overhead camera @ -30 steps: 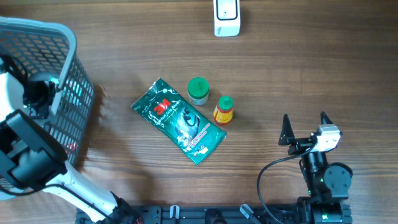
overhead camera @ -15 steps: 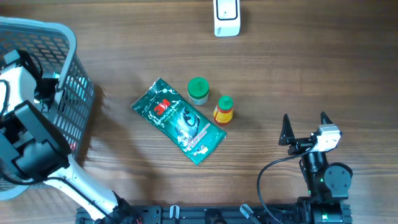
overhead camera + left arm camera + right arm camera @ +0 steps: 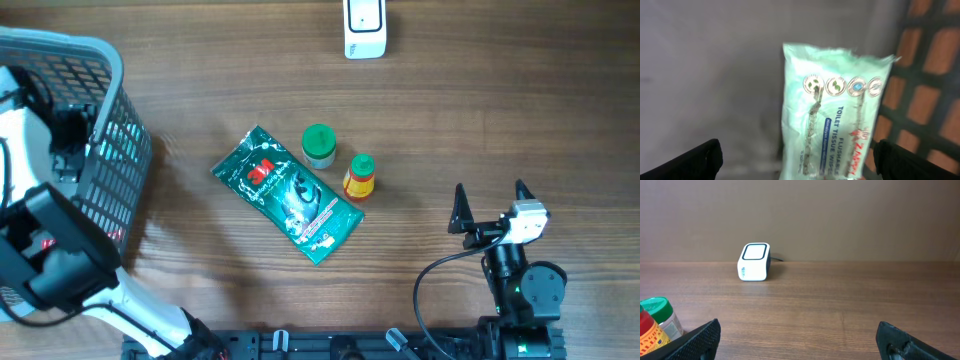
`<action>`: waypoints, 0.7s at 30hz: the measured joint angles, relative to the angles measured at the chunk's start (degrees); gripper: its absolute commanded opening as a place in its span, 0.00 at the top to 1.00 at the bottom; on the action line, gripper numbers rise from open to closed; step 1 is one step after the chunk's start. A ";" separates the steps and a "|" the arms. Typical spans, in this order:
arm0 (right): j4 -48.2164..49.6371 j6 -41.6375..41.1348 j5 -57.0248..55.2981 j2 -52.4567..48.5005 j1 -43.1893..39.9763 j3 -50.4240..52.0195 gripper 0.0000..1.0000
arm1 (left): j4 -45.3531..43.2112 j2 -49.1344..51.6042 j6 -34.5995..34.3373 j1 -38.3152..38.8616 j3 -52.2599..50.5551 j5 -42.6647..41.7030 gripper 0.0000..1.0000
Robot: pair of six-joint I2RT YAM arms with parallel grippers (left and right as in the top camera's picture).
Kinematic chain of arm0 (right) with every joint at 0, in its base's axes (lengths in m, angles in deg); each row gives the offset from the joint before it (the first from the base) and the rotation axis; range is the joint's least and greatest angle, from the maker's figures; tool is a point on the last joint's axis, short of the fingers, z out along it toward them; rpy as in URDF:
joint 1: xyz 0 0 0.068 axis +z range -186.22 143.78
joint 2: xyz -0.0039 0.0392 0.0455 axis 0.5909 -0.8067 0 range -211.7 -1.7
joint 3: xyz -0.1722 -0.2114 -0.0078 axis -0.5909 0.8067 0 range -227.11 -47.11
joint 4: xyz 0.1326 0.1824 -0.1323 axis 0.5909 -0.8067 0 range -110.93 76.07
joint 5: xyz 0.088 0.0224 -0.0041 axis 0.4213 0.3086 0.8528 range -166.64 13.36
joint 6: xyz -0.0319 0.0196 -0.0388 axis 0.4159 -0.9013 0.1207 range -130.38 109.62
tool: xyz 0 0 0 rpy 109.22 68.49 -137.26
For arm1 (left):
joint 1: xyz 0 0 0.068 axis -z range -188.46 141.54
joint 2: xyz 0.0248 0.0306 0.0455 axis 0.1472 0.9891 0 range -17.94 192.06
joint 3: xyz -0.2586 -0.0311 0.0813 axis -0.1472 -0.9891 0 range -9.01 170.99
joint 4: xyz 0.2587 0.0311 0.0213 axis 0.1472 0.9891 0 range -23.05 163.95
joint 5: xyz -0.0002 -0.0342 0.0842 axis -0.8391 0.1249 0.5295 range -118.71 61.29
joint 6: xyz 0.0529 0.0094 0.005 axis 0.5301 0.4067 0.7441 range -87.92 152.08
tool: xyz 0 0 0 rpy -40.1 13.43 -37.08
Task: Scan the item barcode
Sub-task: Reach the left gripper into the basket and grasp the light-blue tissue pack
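A: While the left fingers (image 3: pixel 695 161) stand spread either side of the wipes pack (image 3: pixel 832 110), touching nothing, what could go wrong?

B: It sits inside the basket (image 3: pixel 112 120), well apart from the scanner (image 3: pixel 364 25). A pinch may crumple the soft film and hide the barcode, or snag on the basket wall. The right fingers (image 3: pixel 695 341) gape too, idle.

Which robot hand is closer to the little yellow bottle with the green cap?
Right. The right gripper is a short way beside the yellow bottle; the left gripper is far off, inside the basket.
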 measured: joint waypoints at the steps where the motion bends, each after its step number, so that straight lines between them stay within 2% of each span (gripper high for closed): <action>1: 0.00 0.00 0.00 0.00 0.00 0.00 0.00 | -0.81 0.96 0.02 0.85 -0.55 0.00 0.00; 4: 0.00 0.00 0.00 0.00 0.00 0.00 0.00 | -4.24 3.06 0.02 3.39 -2.10 -0.02 0.02; 5: 0.00 0.00 0.00 0.00 0.00 0.00 0.00 | -5.09 3.30 0.02 3.72 -2.54 -0.04 0.06; 8: 0.00 0.00 0.00 0.00 0.00 0.00 0.00 | -6.60 3.48 0.02 3.78 -4.17 0.20 0.35; 12: 0.00 0.00 0.00 0.00 0.00 0.00 0.00 | -5.16 3.34 0.07 3.80 -4.98 3.23 0.44; 13: 0.00 0.00 0.00 0.00 0.00 0.00 0.00 | -4.31 3.21 0.04 3.82 -5.09 4.11 0.53; 14: 0.00 0.00 0.00 0.00 0.00 0.00 0.00 | -3.28 2.67 0.04 3.72 -5.64 4.96 0.59; 17: 0.00 0.00 0.00 0.00 0.00 0.00 0.00 | -1.60 -1.20 0.04 2.78 -7.37 5.86 0.56; 21: 0.00 0.00 0.00 0.00 0.00 0.00 0.00 | -1.33 -12.63 0.02 0.76 -7.69 6.54 0.54</action>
